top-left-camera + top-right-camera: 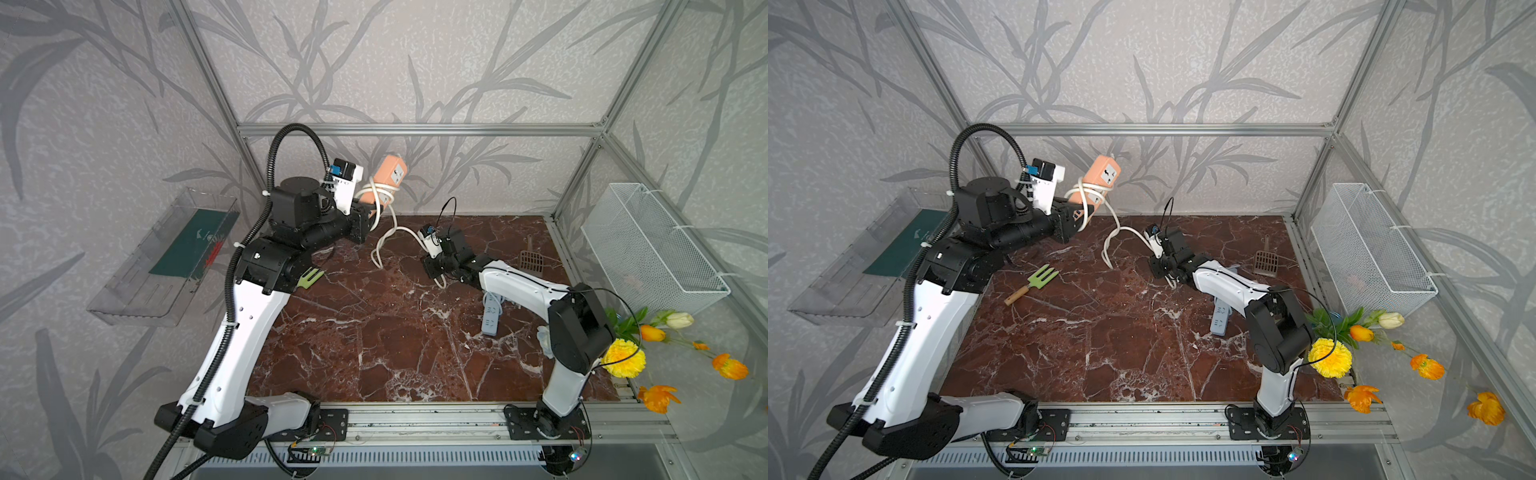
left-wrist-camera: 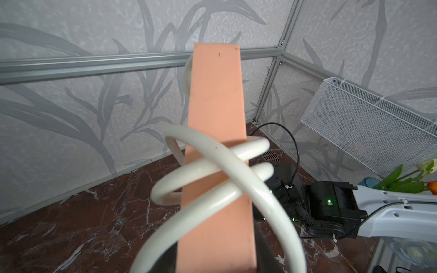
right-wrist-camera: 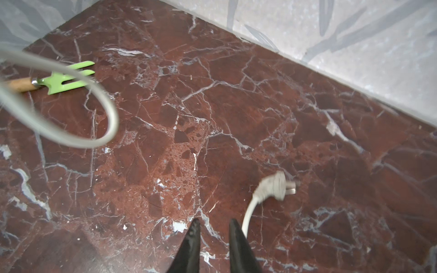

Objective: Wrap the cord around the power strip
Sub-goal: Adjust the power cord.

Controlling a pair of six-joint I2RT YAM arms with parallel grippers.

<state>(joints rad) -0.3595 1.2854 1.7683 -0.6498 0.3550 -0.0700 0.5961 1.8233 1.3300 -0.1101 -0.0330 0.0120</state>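
In both top views the left gripper (image 1: pixel 371 210) is clamping the low end of the orange strip (image 1: pixel 390 172). It is holding the strip tilted in the air above the table's (image 1: pixel 374 332) far edge, socket face toward the camera. The white cord (image 1: pixel 384 239) is lying in several turns around the strip's lower half. It is then dropping toward the table's far middle, where a slack loop is hanging in the air. From there it is running toward the right gripper (image 1: pixel 434 272), which is hanging low over the table, right of the middle. A green fork (image 1: pixel 1040 279) is lying on the table's left side. A grey strip (image 1: pixel 491 316) is lying on its right side, partly under the right arm.

In the left wrist view the strip (image 2: pixel 215 118) is pointing away from the camera, plain back showing, with cord (image 2: pixel 212 153) turns crossing it. The fingers are sitting almost out of frame, so the grip cannot be read here.

In the right wrist view the right gripper (image 3: pixel 215 223) is pointing down at the table (image 3: pixel 212 118). Its two black fingers (image 3: pixel 236 236) are standing drawn in, with only a narrow gap and bare table showing between the tips. The cord (image 3: pixel 247 217) is passing just beside one finger, outside that gap. It is ending in the plug (image 3: pixel 274 186), which is blurred; whether the plug is touching the table cannot be told.
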